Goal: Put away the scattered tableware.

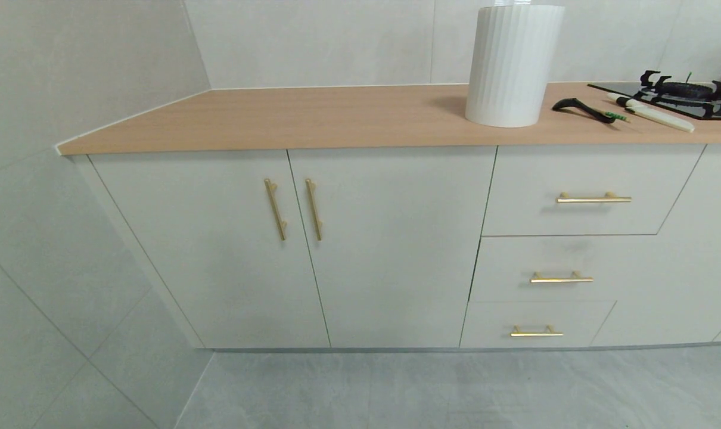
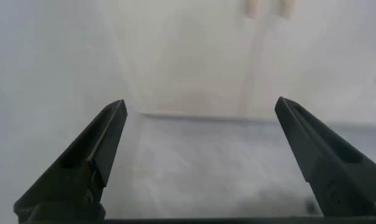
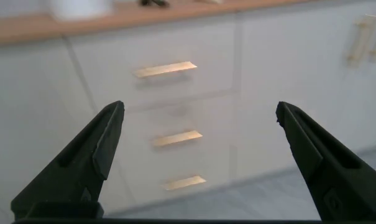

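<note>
On the wooden countertop (image 1: 289, 119) at the right lie a black-handled utensil (image 1: 582, 109) and a white-handled knife (image 1: 655, 113), beside a tall white ribbed canister (image 1: 511, 62). My left gripper (image 2: 200, 112) is open, low down, facing the floor and the base of the white cabinet. My right gripper (image 3: 200, 115) is also open with nothing between its fingers, facing the stack of three drawers, top handle (image 3: 165, 69), middle handle (image 3: 177, 138).
A black gas hob (image 1: 688, 92) sits at the far right of the counter. Below are two cabinet doors with gold handles (image 1: 275, 208) and three drawers (image 1: 593, 198). A tiled wall closes the left side. Grey floor (image 1: 456, 387) lies in front.
</note>
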